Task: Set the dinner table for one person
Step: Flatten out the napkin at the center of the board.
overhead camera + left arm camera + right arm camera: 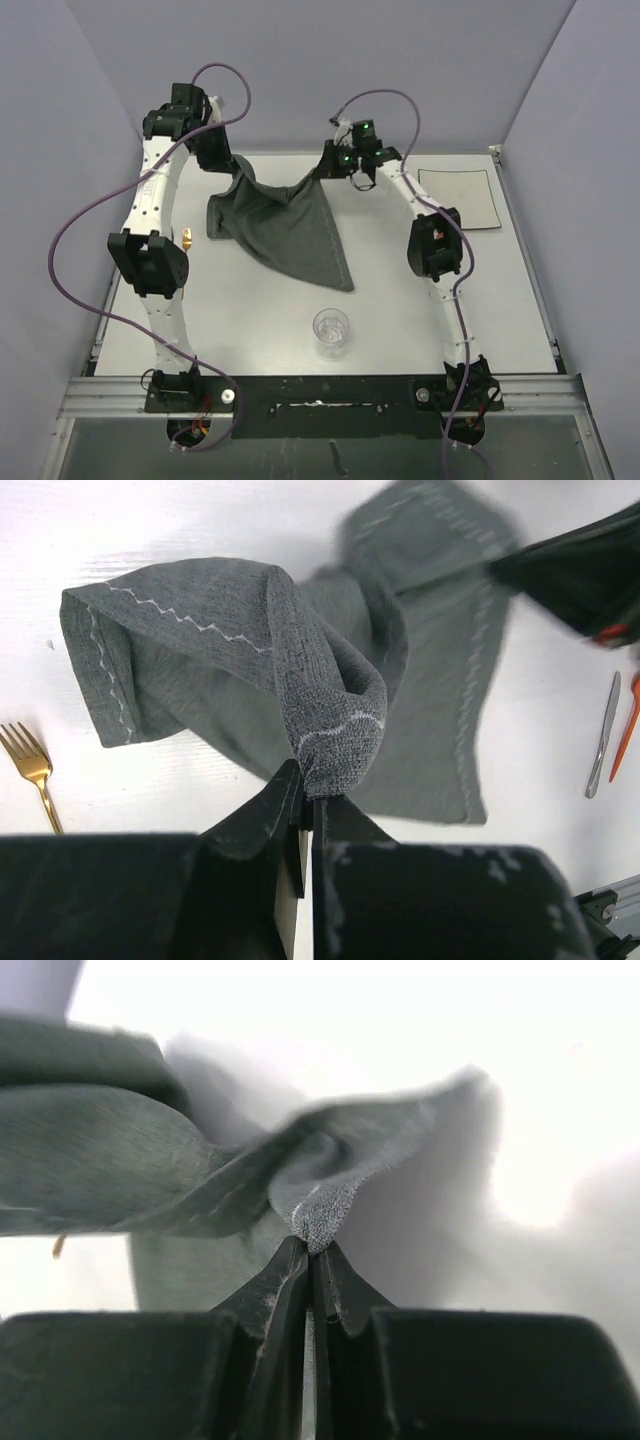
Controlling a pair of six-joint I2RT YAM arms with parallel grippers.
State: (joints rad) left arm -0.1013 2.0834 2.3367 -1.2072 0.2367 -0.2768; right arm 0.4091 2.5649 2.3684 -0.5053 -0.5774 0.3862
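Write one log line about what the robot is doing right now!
left gripper: shut on placemat edge | right gripper: shut on placemat edge | placemat: held up between both, sagging | glass: upright on dinner table, near side

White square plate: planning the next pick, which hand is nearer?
Right. Right hand sits left of the white square plate; left hand farther left, holding the dark grey cloth.
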